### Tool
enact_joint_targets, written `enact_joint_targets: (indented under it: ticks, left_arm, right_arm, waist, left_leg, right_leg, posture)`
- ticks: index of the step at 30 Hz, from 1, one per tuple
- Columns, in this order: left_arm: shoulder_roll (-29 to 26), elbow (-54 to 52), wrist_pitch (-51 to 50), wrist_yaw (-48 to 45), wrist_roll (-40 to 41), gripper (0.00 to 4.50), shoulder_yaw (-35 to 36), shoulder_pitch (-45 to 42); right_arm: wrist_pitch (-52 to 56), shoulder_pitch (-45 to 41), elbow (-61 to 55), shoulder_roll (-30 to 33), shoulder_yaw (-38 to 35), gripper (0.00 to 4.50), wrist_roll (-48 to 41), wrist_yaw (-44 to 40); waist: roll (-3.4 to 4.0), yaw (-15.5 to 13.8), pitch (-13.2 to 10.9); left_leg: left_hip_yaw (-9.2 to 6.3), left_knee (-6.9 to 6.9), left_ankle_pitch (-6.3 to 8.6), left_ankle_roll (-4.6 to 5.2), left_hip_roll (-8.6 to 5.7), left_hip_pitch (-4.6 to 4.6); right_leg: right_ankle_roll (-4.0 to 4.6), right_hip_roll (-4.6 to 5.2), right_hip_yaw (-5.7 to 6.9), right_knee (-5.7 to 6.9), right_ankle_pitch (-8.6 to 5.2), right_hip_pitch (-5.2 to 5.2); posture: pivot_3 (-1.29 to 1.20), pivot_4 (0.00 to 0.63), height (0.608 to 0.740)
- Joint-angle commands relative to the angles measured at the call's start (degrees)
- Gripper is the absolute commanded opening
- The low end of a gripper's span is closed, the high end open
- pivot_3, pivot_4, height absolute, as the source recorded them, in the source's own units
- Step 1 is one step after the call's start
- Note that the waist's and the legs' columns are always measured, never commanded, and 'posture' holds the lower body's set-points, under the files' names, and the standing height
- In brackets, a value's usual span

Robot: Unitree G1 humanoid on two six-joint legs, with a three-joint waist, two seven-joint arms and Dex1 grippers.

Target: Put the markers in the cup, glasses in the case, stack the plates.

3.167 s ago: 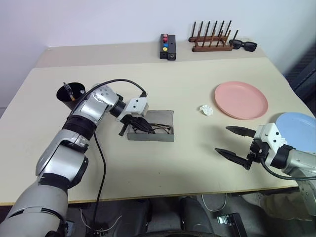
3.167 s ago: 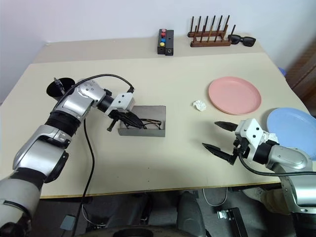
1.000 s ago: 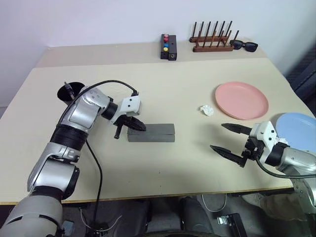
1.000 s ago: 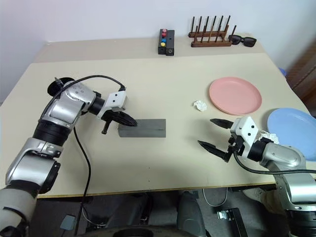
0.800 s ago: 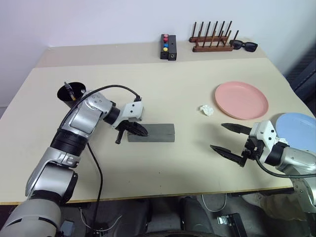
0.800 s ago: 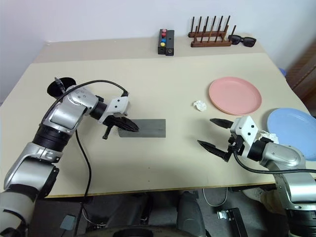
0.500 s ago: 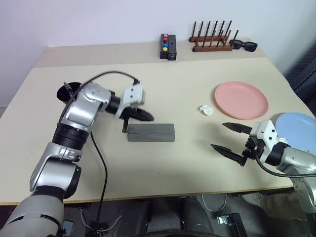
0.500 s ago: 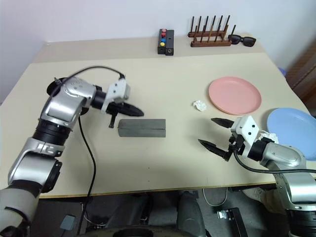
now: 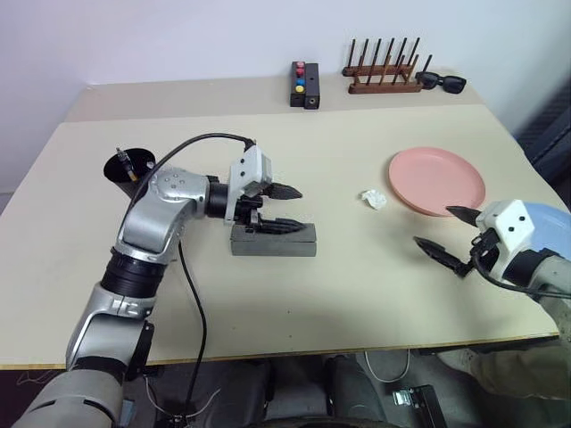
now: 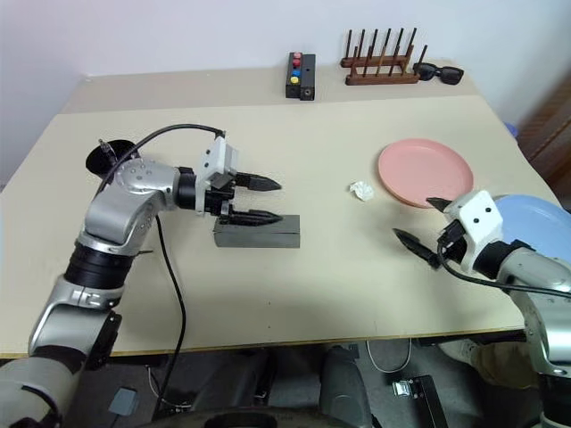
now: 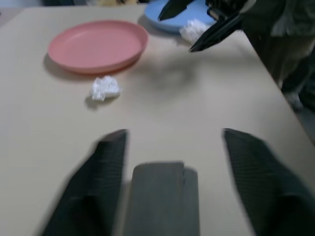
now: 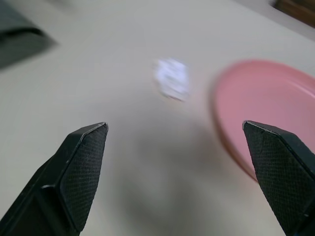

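The grey case [image 9: 272, 242] lies closed at mid-table, so the glasses are hidden. My left gripper [image 9: 302, 207] hovers just above the case's top, open and empty, pointing toward the plates. At the left stands the black cup [image 9: 126, 175] with a marker [image 9: 121, 159] sticking out of it. The pink plate [image 9: 436, 181] sits at the right. The blue plate [image 9: 546, 220] lies nearer the right edge, partly behind my right arm. My right gripper [image 9: 434, 226] is open and empty, just in front of the pink plate and beside the blue one.
A crumpled white paper [image 9: 373, 199] lies between the case and the pink plate. At the back stand a black button box [image 9: 304, 85], a wooden peg rack [image 9: 384, 73] and black sunglasses [image 9: 440, 83]. The table's right edge runs close to the blue plate.
The case, open with the glasses inside at first, is now closed. My left gripper rose off it, swung right and opened. My right gripper moved right, toward the blue plate.
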State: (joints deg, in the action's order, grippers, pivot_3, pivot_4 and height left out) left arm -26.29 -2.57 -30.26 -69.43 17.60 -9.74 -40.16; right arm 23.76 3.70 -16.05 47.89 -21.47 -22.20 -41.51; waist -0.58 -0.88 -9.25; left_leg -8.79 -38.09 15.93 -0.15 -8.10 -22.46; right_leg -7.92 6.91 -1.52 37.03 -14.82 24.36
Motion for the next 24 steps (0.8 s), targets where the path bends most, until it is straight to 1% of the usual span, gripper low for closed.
enact_joint_targets:
  ticks: [1, 6, 11, 14, 18, 24]
  left_arm:
    - [1.38, -4.51, -2.19, 4.55, 2.45, 4.48, 1.64, 0.9]
    - [2.86, -6.62, -3.43, 6.77, 4.36, 4.48, 0.24, 2.27]
    - [3.12, -2.77, 0.23, 4.24, 3.03, 4.48, -3.11, 0.08]
    - [4.26, -0.52, 1.79, 4.63, 2.42, 4.48, -3.85, -1.24]
    - [5.82, 1.16, 3.42, 5.4, 1.66, 4.48, -4.84, -1.65]
    - [6.71, 1.54, 4.23, 6.38, 1.21, 4.48, -5.25, -1.66]
  right_arm:
    - [4.56, -0.75, 0.48, 1.98, -4.37, 4.5, 1.66, 3.84]
    - [9.78, -0.45, 2.51, 3.58, -6.96, 4.5, 2.2, 5.11]
    - [13.67, -1.24, 5.91, 4.94, -8.37, 4.5, 2.46, 5.4]
    - [14.07, -4.21, 10.33, 5.46, -8.55, 4.5, 3.68, 7.5]
    - [14.69, -8.02, 15.38, 5.65, -6.72, 4.5, 5.61, 9.69]
    - [15.84, -13.4, 21.89, 4.05, -2.61, 4.5, 7.37, 11.76]
  waist:
    - [0.0, 0.02, 0.0]
    - [0.01, 0.06, 0.01]
    - [0.02, 0.0, 0.01]
    - [0.02, 0.1, 0.01]
    - [0.04, 0.13, 0.02]
    - [0.04, 0.16, 0.02]
  left_leg:
    - [0.0, 0.0, 0.0, 0.0, 0.0, 0.0]
    - [0.04, 0.02, 0.0, 0.0, 0.01, 0.01]
    - [0.09, 0.02, 0.0, 0.01, 0.0, 0.01]
    - [0.12, 0.01, 0.0, 0.01, 0.01, 0.01]
    - [0.17, 0.03, 0.01, 0.02, 0.01, 0.03]
    - [0.23, 0.03, 0.01, 0.02, 0.02, 0.03]
  right_leg:
    - [0.0, 0.0, 0.0, 0.0, 0.0, 0.0]
    - [0.0, 0.0, -0.02, 0.0, 0.0, 0.01]
    - [0.0, 0.01, -0.02, -0.01, 0.0, 0.0]
    - [0.0, 0.01, -0.03, -0.02, 0.0, 0.0]
    - [0.0, 0.02, -0.05, -0.02, 0.0, 0.0]
    - [0.0, 0.02, -0.09, -0.02, 0.0, 0.02]
  posture:
    - [0.0, 0.15, 0.74]
    - [0.0, 0.15, 0.74]
    - [0.0, 0.15, 0.74]
    - [0.0, 0.15, 0.74]
    - [0.0, 0.15, 0.74]
    - [0.0, 0.15, 0.74]
